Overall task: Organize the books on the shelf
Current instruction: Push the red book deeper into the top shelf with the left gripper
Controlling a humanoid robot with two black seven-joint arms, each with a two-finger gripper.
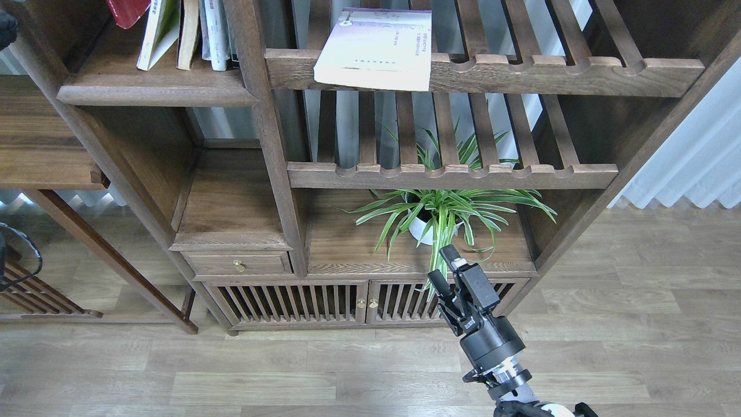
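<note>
A: Where does the lavender-white book (pixel 376 49) lie from the right gripper (pixel 443 267)?

B: Well above it and a little to the left. The book lies flat on the upper slatted rack (pixel 556 72), with its near edge hanging out past the scalloped front rail. The gripper hovers low, in front of the spider plant (pixel 443 211) and the cabinet doors (pixel 324 301), with the lower slatted rack (pixel 451 174) between it and the book.

A: How does the book's long axis run?

B: Front to back along the slats, spine side toward the right, so the near short edge is what faces the arm.

A: And the gripper's state?

B: Its two fingers stand apart with nothing between them, pointing up and away toward the bookcase.

A: Where should the book end up?

B: By my reading, on the solid shelf (pixel 156 92) at upper left, where a dark red book (pixel 127 8) leans at the top edge and a row of other books (pixel 191 35) stands, including a white-and-green one tilted to the right.

A: Which arm is nearer?

B: The right is the only gripper I can see clearly. A dark shape at the top left corner may be part of the left arm, but I cannot tell its gripper. For the book on the rack, the right arm looks better placed: it must rise past the lower rail to reach the overhanging edge.
</note>
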